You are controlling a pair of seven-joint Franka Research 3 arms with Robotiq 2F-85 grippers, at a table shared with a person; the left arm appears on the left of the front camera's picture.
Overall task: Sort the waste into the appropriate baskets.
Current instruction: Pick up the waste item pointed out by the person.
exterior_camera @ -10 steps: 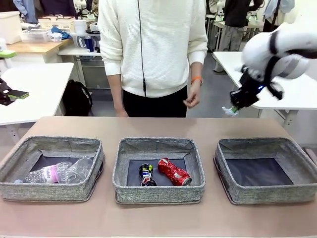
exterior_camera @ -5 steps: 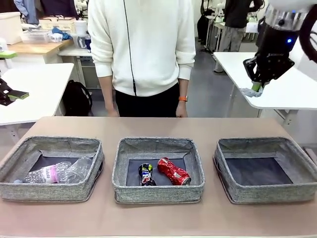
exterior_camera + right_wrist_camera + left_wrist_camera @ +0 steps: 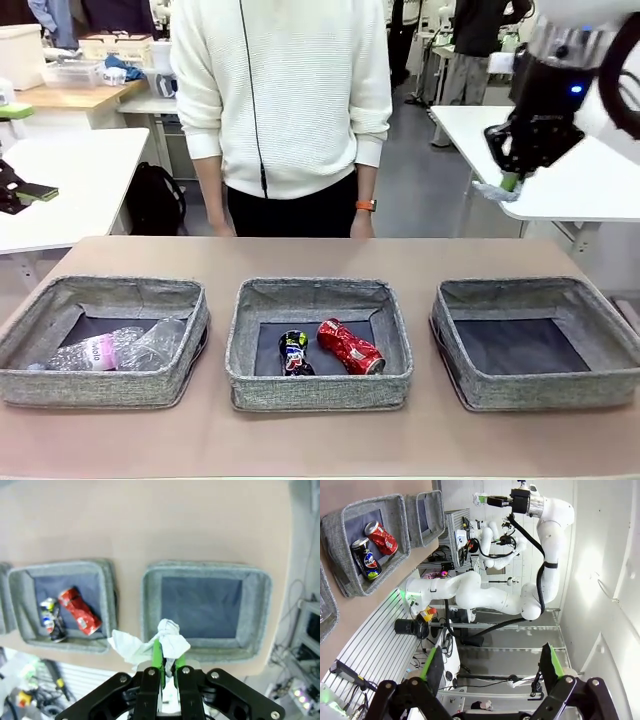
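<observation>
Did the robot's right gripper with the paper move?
Yes. The right gripper, shut on the crumpled white paper ball, moved up and rightward, above the right grey woven basket.

Front camera faces the table's baskets (image 3: 320, 345); the right wrist camera looks from above, the left one sideways.

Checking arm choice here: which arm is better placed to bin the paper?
Right. The right gripper is shut on the crumpled white paper ball, high above the bare right basket. The left gripper is open, holding nothing.
</observation>
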